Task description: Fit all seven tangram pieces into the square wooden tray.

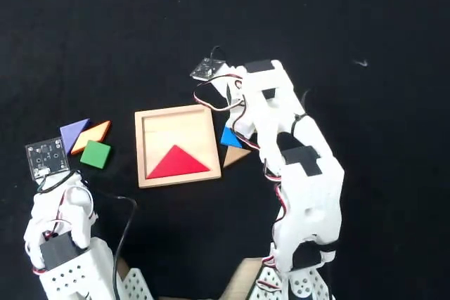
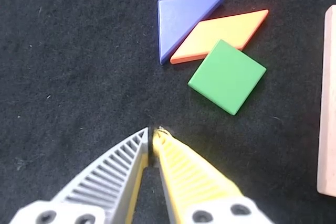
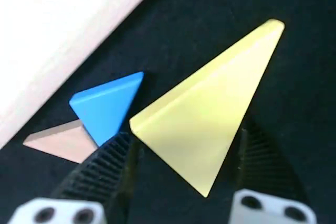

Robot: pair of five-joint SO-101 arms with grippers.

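Right of the square wooden tray — red triangle lying in its near half — the right claw is open around a yellow triangle close by the blue triangle and tan triangle. Left of the tray, purple triangle, orange parallelogram and green square touch on the black surface — the left claw, nearer, is pressed together.

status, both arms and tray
Left gripper shut, empty. Right gripper open around yellow triangle. Tray holds one red triangle. Blue triangle and tan triangle beside tray.
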